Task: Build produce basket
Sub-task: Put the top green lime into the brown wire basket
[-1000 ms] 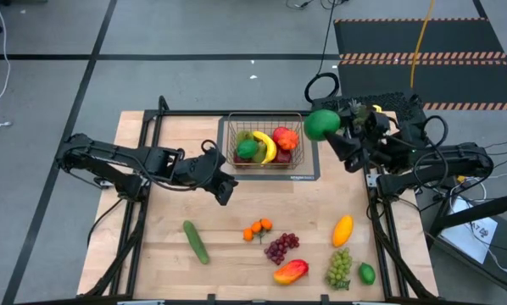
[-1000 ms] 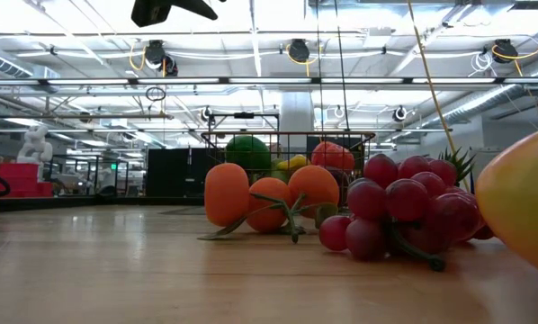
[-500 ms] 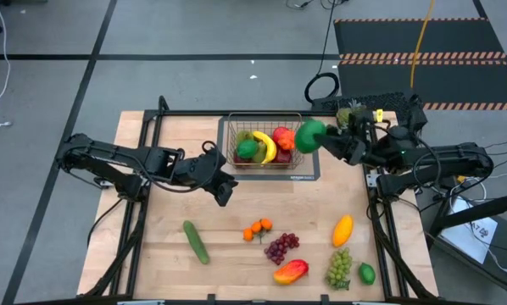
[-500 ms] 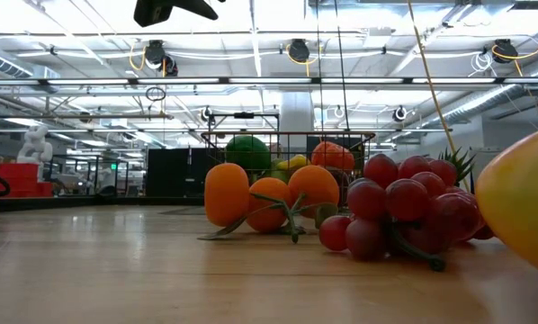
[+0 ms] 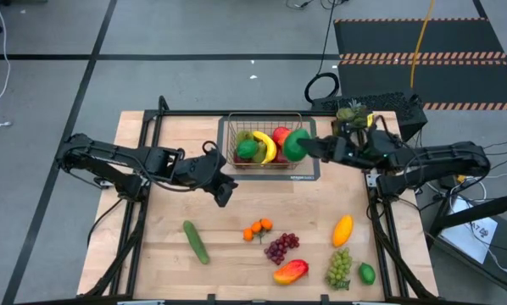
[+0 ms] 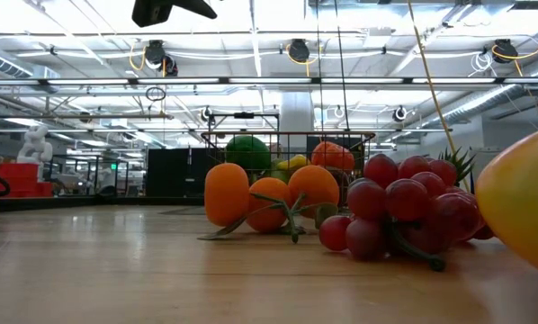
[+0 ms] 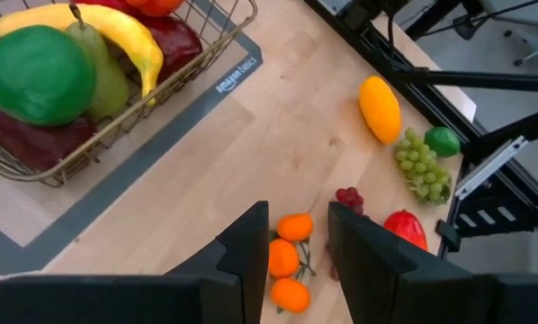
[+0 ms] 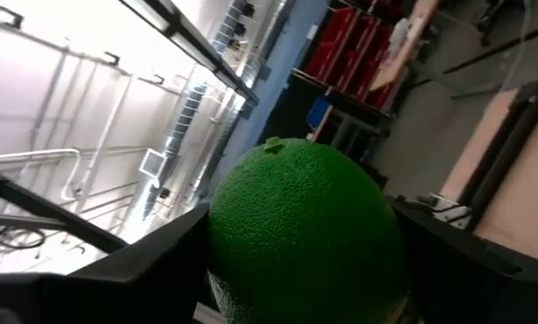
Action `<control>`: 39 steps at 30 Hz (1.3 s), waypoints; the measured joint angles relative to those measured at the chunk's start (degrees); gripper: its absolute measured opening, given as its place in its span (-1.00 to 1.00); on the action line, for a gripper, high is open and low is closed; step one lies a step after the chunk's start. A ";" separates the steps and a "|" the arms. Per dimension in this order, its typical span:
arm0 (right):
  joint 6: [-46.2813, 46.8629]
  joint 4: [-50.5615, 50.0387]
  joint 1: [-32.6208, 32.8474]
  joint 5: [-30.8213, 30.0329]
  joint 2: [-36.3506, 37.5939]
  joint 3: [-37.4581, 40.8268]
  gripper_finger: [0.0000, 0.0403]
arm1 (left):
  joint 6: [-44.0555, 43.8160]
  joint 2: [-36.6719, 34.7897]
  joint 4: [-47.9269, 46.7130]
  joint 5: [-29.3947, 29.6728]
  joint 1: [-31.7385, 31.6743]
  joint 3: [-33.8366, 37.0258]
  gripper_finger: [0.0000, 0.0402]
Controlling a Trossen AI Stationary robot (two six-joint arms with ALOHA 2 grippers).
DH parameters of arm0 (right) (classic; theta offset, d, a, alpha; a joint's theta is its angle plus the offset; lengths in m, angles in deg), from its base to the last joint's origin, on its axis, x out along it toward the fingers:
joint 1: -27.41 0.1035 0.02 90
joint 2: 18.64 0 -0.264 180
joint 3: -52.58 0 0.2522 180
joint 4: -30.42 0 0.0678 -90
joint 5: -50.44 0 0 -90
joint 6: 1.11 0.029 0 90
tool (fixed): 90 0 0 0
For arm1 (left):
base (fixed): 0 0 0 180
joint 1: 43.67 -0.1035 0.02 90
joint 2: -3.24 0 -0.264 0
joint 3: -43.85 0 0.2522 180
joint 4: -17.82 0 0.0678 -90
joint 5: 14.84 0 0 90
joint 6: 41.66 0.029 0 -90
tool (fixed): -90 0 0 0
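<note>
— What's over on the left side of the table?

— The left gripper (image 5: 223, 188) hangs just in front of the basket's near left corner, its fingers (image 7: 247, 247) a little apart with nothing between them. In front of it a cucumber (image 5: 196, 241) lies alone on the wood.

— And the basket?

— The wire basket (image 5: 265, 119) sits at the back middle of the table (image 5: 160, 263) on a grey mat (image 5: 309, 177). Inside, from the left: a pear (image 7: 107, 76), a round green fruit (image 5: 247, 149) on top of dark red pieces, a banana (image 5: 264, 146) lying across the middle, and a red-orange fruit (image 5: 280, 135) at the right.

— Anything coming in from the right?

— The right gripper (image 5: 303, 146) is clamped on a pebbly green ball of fruit (image 5: 296, 144), held over the basket's right edge. I can't tell whether it touches the rim.

— What is loose on the table?

— Front middle: a cluster of small oranges (image 5: 258, 228), then purple grapes (image 5: 280, 247) just beside them, and a red-yellow mango (image 5: 290, 271) near the front edge. Further right, an orange-yellow fruit (image 5: 342, 230), green grapes (image 5: 339, 267) in front of it, and a small lime (image 5: 367, 273) beside those.
</note>
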 joint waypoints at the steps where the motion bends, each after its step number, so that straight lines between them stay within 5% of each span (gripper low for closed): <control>1: 0.01 -0.21 0.00 -0.04 -0.45 0.00 0.53 | 0.45 0.00 -0.13 -0.03 0.00 0.00 -0.41; 10: 0.15 0.21 -1.14 -0.42 -5.44 0.00 0.53 | 1.82 0.00 -3.32 -1.87 0.62 0.00 -0.41; 16: -1.63 4.53 -5.01 0.22 -9.74 -1.71 0.53 | -4.18 0.00 -16.74 -3.68 3.26 0.00 -0.41; 26: -12.19 -18.56 -14.72 10.05 -21.54 -18.64 0.53 | -4.22 0.00 -25.35 0.83 5.67 0.30 -0.41; 39: -20.61 -20.27 -29.46 22.51 -32.34 -20.57 0.53 | -8.32 0.04 -24.10 -1.93 3.75 6.11 -0.41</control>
